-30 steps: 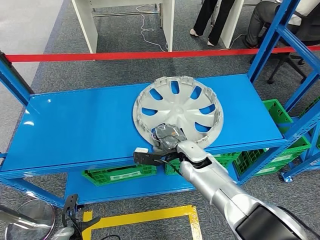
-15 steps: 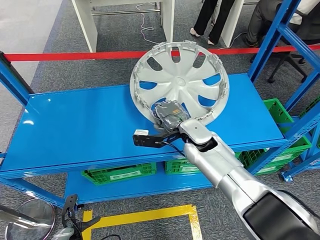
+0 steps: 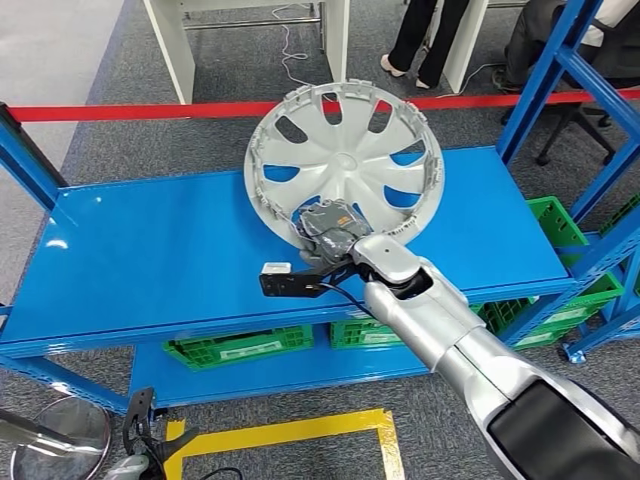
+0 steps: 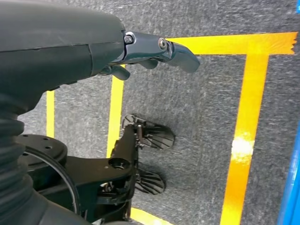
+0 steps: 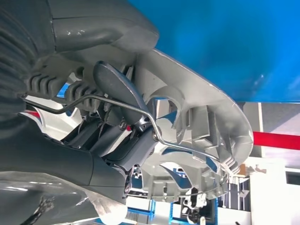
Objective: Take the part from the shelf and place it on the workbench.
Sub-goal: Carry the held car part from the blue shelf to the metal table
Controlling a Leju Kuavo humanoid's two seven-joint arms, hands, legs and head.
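The part is a silver wheel cover [image 3: 347, 165] with spoke-shaped openings. My right hand [image 3: 328, 232] grips its near rim and holds it tilted up, above the blue shelf [image 3: 151, 250]. Seen from the right wrist, the fingers [image 5: 116, 89] curl around the wheel cover's rim [image 5: 198, 117], with its wire ring running across them. My left hand [image 4: 155, 49] hangs low over grey carpet, its fingers apart and nothing in it.
Green crates [image 3: 241, 348] sit on the lower shelf level. A red tape barrier [image 3: 151, 112] runs behind the shelf. Blue uprights [image 3: 555, 75] stand at the right. People's legs [image 3: 423, 40] and a white table [image 3: 249, 40] are beyond. Yellow floor tape [image 3: 302, 435] marks the carpet.
My right hand has lifted the wheel cover off the shelf, tilted it up on edge and carried it slightly left.
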